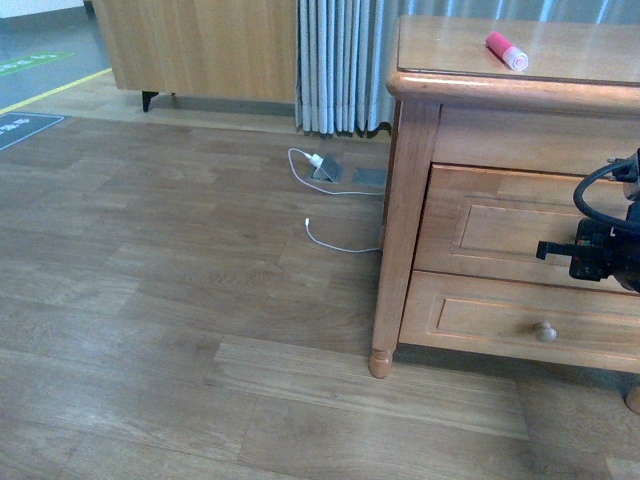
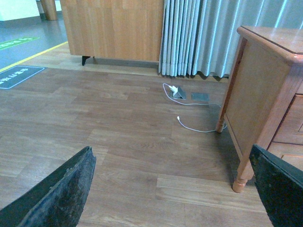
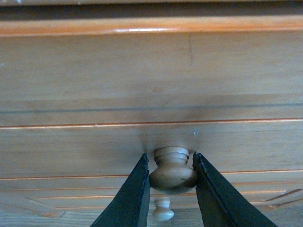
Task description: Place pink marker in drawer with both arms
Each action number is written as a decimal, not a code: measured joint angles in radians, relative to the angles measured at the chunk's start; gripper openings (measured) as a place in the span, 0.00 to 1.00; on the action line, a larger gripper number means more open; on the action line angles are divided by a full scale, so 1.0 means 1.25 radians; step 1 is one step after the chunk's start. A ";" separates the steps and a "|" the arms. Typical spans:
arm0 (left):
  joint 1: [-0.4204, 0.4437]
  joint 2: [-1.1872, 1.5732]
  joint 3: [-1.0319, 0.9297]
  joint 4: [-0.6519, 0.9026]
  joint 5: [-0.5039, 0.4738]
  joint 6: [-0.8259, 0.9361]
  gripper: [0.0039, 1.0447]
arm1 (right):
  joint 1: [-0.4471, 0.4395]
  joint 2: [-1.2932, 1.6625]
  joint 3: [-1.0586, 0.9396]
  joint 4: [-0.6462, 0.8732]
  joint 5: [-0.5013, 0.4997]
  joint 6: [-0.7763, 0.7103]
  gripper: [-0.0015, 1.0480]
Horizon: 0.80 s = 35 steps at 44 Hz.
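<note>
The pink marker lies on top of the wooden cabinet, near its left end. The upper drawer sits flush in the cabinet front. In the right wrist view my right gripper is shut on that drawer's round knob, one black finger on each side of it. Only part of the right arm shows in the front view, in front of the drawer. My left gripper is open and empty, high over the floor left of the cabinet. The marker is hidden in both wrist views.
A lower drawer with its own cream knob sits beneath the upper one; that knob also shows in the right wrist view. The cabinet's turned front leg stands well below my left gripper. A white cable and charger lie on the wood floor by the curtain.
</note>
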 joint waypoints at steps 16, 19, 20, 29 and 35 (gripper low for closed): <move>0.000 0.000 0.000 0.000 0.000 0.000 0.94 | -0.002 -0.006 -0.015 0.000 -0.009 0.014 0.21; 0.000 0.000 0.000 0.000 0.000 0.000 0.94 | -0.003 -0.009 -0.024 0.006 -0.016 0.015 0.21; 0.000 0.000 0.000 0.000 0.000 0.000 0.94 | -0.003 -0.010 -0.028 0.009 -0.018 0.015 0.21; 0.000 0.000 0.000 0.000 0.000 0.000 0.94 | -0.005 -0.030 -0.070 0.026 -0.031 0.016 0.21; 0.000 0.000 0.000 0.000 0.000 0.000 0.94 | -0.010 -0.038 -0.088 0.029 -0.038 0.020 0.21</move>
